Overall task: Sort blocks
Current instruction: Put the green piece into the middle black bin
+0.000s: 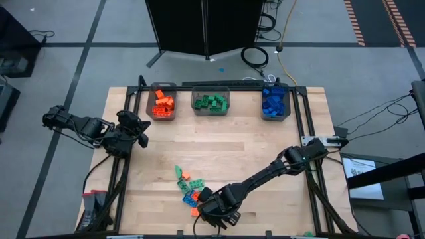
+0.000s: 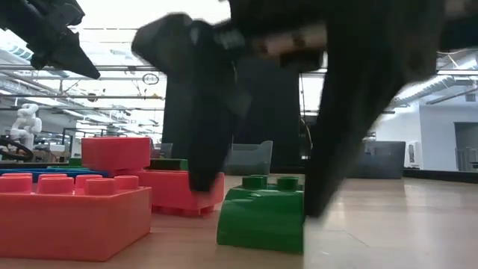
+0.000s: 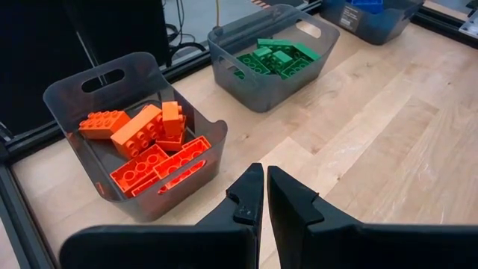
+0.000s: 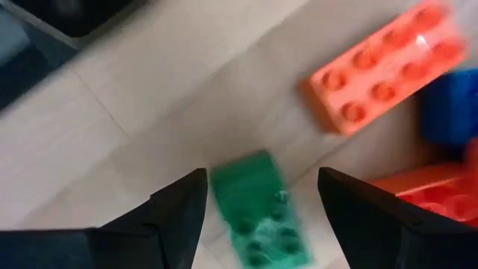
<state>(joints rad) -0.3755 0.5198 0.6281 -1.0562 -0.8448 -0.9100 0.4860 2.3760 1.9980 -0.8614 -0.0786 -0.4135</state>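
The right gripper [image 4: 258, 205] stands low over the loose pile of small studded plastic blocks [image 1: 188, 188] at the table's near edge, its fingers spread wide. A small green studded brick [image 4: 258, 209] lies on the wood between them, ungripped. A long orange eight-stud brick [image 4: 385, 67] rests just beyond. The left gripper [image 3: 265, 196], fingers pressed together and empty, hovers just short of the grey translucent bin of orange bricks [image 3: 78, 93].

No text, label, brand, number or sign can be read anywhere: not on the blocks [image 3: 153, 142], the bins [image 3: 89, 97], or the worktop [image 1: 219, 143].
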